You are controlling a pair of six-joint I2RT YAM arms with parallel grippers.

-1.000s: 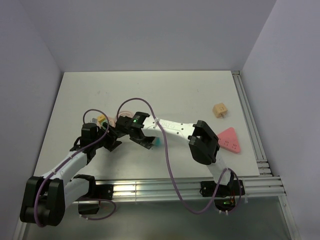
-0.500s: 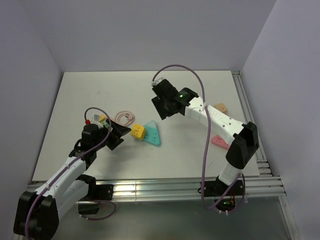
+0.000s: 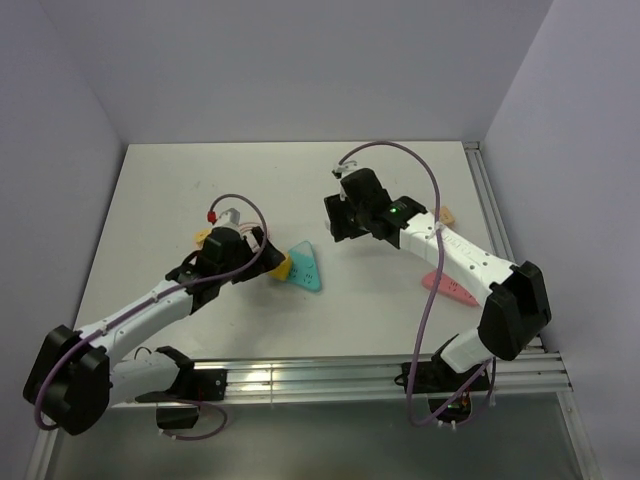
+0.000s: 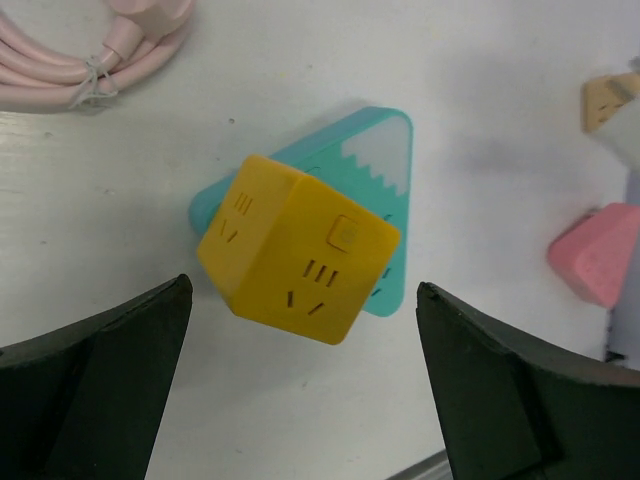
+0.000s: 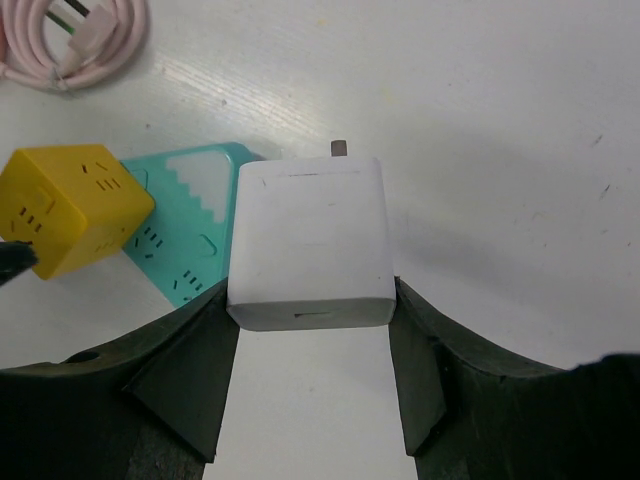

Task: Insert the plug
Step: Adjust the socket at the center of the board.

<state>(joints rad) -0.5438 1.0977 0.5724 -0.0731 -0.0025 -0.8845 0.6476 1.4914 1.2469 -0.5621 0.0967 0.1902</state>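
Observation:
My right gripper [image 3: 341,214] is shut on a white-looking rectangular block [image 5: 312,240], held above the table; one short prong shows at its far end. No mint-green plug shows in any view. A yellow socket cube [image 3: 279,266] sits over the left edge of a teal triangular socket strip [image 3: 306,268]. Both also show in the left wrist view, cube [image 4: 300,262] and strip [image 4: 385,165], and in the right wrist view, cube [image 5: 70,210] and strip [image 5: 190,230], ahead and left of the block. My left gripper [image 4: 305,310] is open and empty, its jaws wide on either side of the cube, just short of it.
A coiled pink cable [image 4: 90,40] lies beyond the cube. A pink triangular strip [image 3: 445,283] and a small beige piece [image 3: 446,214] lie at the right. A small orange-yellow piece [image 3: 203,236] lies left of my left arm. A metal rail [image 3: 500,240] runs along the table's right edge.
My right gripper rose from beside the cube and swung to the back right with the block. My left arm reached forward and right, bringing its open jaws up to the cube.

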